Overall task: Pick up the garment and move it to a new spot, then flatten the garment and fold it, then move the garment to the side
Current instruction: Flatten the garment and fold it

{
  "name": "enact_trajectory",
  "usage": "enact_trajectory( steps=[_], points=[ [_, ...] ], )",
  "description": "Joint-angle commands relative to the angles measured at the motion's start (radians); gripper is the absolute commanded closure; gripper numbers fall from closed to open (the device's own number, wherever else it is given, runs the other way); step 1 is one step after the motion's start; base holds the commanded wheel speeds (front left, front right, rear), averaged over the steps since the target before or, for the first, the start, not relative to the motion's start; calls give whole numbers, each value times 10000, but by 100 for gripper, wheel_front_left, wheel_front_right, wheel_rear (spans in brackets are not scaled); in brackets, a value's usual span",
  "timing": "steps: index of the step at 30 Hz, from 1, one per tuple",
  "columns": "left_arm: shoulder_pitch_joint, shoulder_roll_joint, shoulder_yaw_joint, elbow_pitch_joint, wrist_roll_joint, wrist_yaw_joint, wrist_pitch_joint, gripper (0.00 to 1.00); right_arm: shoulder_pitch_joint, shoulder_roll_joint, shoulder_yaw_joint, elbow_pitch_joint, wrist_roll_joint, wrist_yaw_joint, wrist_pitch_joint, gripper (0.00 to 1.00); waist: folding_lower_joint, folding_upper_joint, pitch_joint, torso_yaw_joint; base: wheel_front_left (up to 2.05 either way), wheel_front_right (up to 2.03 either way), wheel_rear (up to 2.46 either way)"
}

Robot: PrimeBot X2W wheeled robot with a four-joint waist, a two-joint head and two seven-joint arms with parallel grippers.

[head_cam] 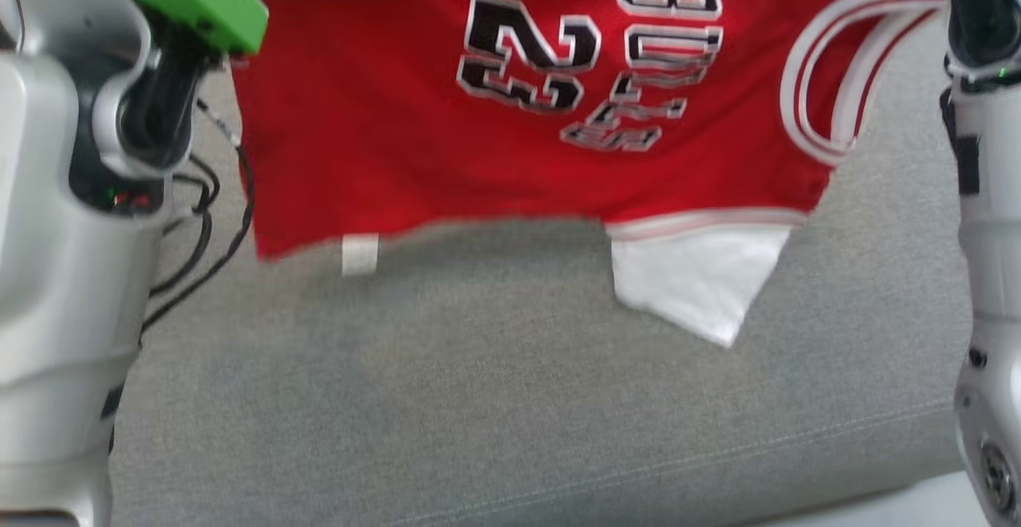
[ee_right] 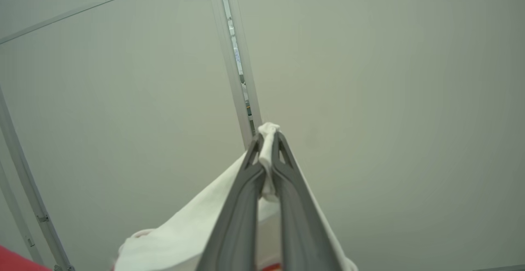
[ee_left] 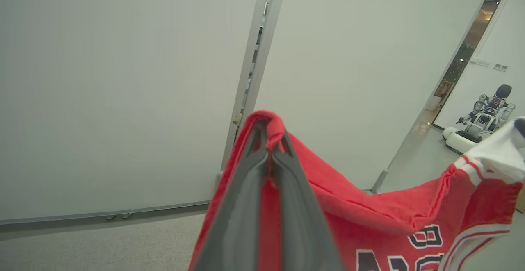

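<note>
The garment is a red jersey with black-and-white lettering, white-striped armholes and a white lining flap. It hangs spread in the air above a grey fabric surface. My left gripper is shut on a bunched red edge of the garment. My right gripper is shut on a white part of the garment. In the head view my left arm stands at the left edge and my right arm at the right edge, the jersey stretched between them.
Black cables hang beside my left arm. A pale edge borders the grey surface at the lower right. White wall panels stand ahead, and another robot sits far off in a side room.
</note>
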State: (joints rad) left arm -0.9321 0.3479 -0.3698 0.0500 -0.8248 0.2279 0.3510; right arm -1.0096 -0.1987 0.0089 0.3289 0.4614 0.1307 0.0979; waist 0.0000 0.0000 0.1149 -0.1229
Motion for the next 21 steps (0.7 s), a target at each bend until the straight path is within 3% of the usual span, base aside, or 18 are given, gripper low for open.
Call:
enact_trajectory(
  steps=[1, 9, 15, 16, 21],
  points=[
    [-581, -181, -14, 530, -29, -2, 89, 100, -587, 35, -69, 430, -191, 0, -21, 100, 0, 0, 839, 159, 0, 0, 0],
    [-3133, -610, -230, 3395, 691, -145, -401, 100, -3320, 101, -284, 2721, -1556, 0, -643, 100, 0, 0, 2026, 414, 0, 0, 0],
    [-4891, -1006, -203, 5574, 1231, -340, -1854, 100, -5388, 408, -968, 4622, -2885, 0, -2106, 100, 0, 0, 2317, 442, 0, 0, 0],
    [-5405, -1021, -168, 6045, 1463, -402, -2529, 100, -5937, 455, -1259, 5056, -3291, 0, -2624, 100, 0, 0, 2463, 443, 0, 0, 0],
    [-6116, -1087, -1, 7095, 1628, -684, -3946, 100, -6704, 792, -1845, 5908, -3943, -3, -3345, 100, 0, 0, 2961, 373, 0, 0, 0]
  ],
)
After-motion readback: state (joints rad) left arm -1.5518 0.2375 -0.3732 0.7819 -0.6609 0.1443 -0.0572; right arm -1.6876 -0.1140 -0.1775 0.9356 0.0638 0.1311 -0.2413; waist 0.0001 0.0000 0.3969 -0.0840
